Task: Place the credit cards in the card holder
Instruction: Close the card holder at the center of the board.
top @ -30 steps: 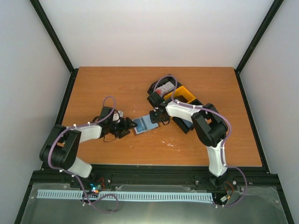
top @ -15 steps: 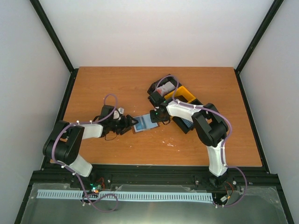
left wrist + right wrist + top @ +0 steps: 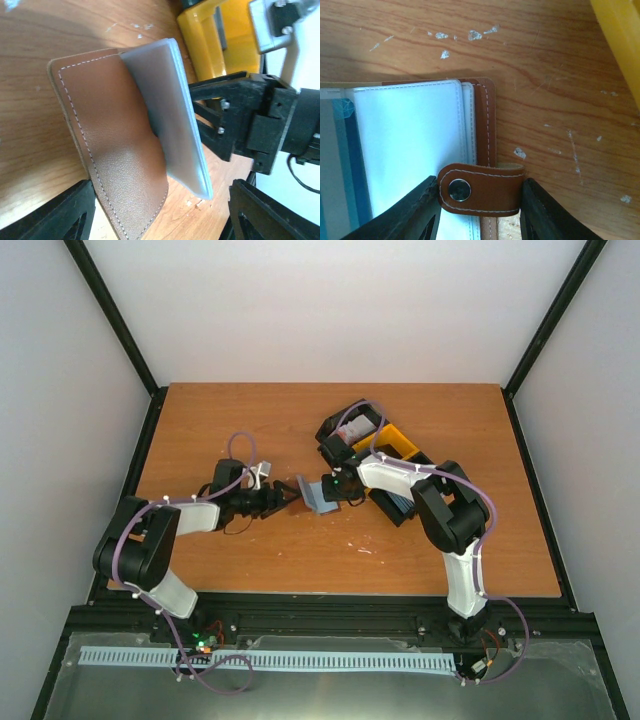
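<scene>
The card holder point(image 3: 316, 493) is a brown leather wallet with pale blue-grey sleeves, lying mid-table. Its left cover point(image 3: 115, 145) is raised off the wood, and the sleeves point(image 3: 170, 115) stand out behind it. My left gripper point(image 3: 287, 495) is open, its jaws wide apart on either side of that cover's edge point(image 3: 160, 200). My right gripper point(image 3: 335, 487) is shut on the snap tab point(image 3: 482, 189) at the wallet's right edge. White and red credit cards point(image 3: 352, 431) lie in a black bin behind. A bluish card point(image 3: 399, 504) shows in another bin.
A yellow bin point(image 3: 397, 444) and black bins point(image 3: 335, 430) stand just behind and right of the wallet, close to the right arm. The yellow bin also shows in the left wrist view point(image 3: 220, 45) and the right wrist view point(image 3: 620, 40). Pale chips dot the wood.
The wallet lay open and flat. My left gripper has moved right, and the wallet's left cover now stands raised and folded toward the right gripper, which still holds the right edge.
</scene>
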Motion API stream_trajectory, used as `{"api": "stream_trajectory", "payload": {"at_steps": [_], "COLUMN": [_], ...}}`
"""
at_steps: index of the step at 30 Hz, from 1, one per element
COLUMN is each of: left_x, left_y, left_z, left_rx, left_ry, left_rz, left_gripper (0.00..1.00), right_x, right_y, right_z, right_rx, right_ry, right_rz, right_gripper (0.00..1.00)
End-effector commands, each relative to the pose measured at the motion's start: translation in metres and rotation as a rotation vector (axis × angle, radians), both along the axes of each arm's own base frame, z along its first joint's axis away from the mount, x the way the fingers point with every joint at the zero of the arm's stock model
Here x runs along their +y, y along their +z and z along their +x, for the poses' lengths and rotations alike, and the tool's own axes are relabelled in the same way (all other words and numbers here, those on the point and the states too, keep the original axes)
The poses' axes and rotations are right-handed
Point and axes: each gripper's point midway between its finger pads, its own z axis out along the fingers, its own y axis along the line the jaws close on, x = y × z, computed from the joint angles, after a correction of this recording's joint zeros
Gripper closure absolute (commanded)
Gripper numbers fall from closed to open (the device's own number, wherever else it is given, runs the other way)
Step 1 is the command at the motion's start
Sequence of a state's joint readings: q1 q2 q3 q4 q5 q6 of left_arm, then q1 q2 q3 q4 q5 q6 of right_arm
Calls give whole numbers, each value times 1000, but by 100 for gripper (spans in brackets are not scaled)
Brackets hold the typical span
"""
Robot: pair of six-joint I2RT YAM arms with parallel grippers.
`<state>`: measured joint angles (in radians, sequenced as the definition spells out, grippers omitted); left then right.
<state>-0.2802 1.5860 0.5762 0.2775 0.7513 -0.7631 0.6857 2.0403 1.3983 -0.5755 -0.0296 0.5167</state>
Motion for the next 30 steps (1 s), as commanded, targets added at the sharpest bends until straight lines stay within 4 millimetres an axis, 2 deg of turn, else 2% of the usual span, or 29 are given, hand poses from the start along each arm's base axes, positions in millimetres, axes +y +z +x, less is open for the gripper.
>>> {"api": "stream_trajectory", "payload": {"at_steps": [1,7,17,22,26,30], "left_x": [-16,-23,-29,-31,-33,-33], "left_y": [41,45,49,49,44,41], "left_z": [10,11,13,16,20,21], "left_rx": [-175,-181,-186,-181,-166,-162], "left_ry": [-104,-152,-205,-220,-227,-238], "left_rz": [-75,-108,-123,-126,-115,-102], "left_gripper": [26,26,27,29,29,30], "right_x": [1,-2,-9,-12,-7,-13], "right_y": [-35,-35,-17,-13,-12,-10], "right_z": [-33,-30,-9,-6,-9,-8], "right_rx": [152,137,31,8,3,-10], "right_ry": [10,-14,-53,-79,-99,-136], "right_rz": [2,-3,-47,-46,20,35], "right_gripper": [57,58,59,59,59,60]}}
